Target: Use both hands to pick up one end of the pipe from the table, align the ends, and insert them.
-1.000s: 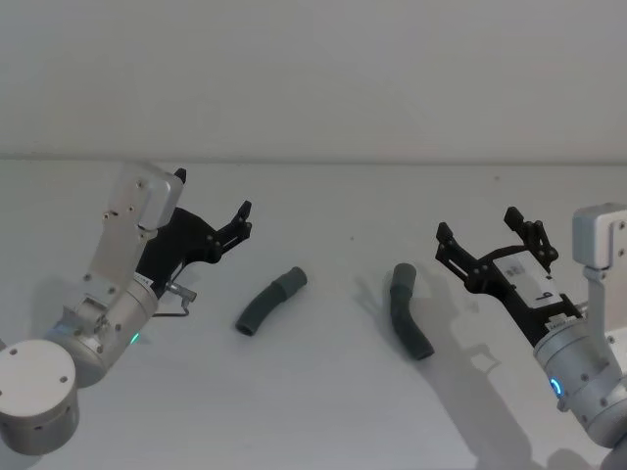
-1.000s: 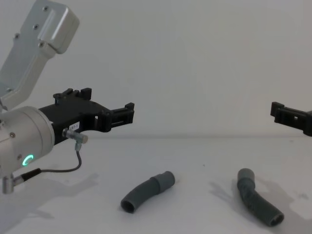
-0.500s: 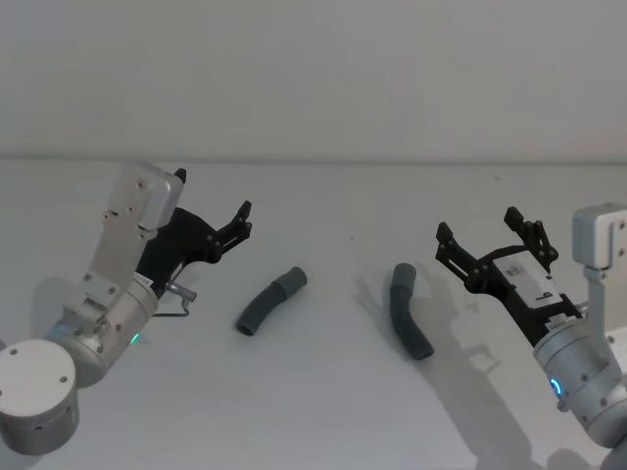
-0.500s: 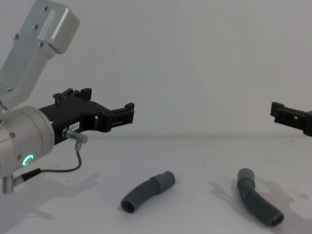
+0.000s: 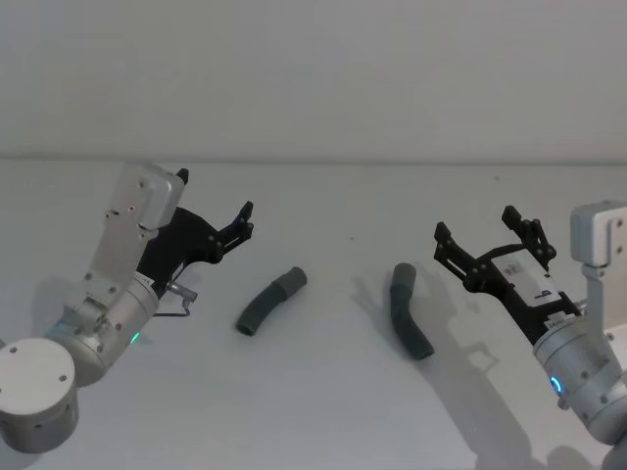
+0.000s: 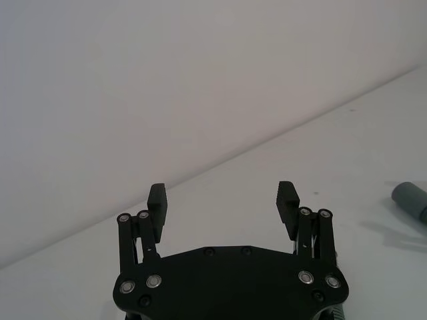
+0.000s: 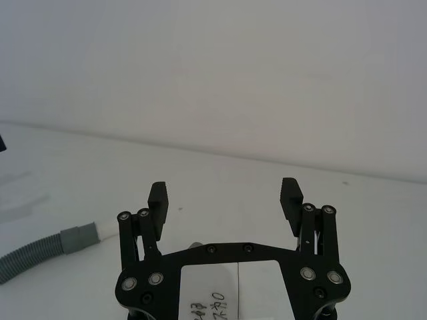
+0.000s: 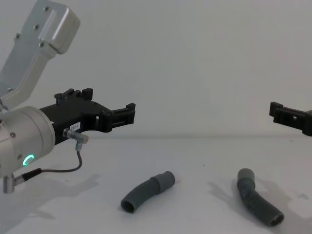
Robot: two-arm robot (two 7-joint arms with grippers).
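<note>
1. Chest view: the right gripper point(image 8: 279, 113) is cut off by the picture's right edge.
2. Left wrist view: a hose cuff point(image 6: 411, 202) is cropped at the edge.
3. Right wrist view: a ribbed hose point(image 7: 33, 259) runs off the edge.

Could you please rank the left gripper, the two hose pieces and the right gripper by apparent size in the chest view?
1. Left gripper, largest, though nearest the camera.
2. Left hose piece and right hose piece, alike, unranked.
3. Right gripper, smallest showing, but cut by the edge.
</note>
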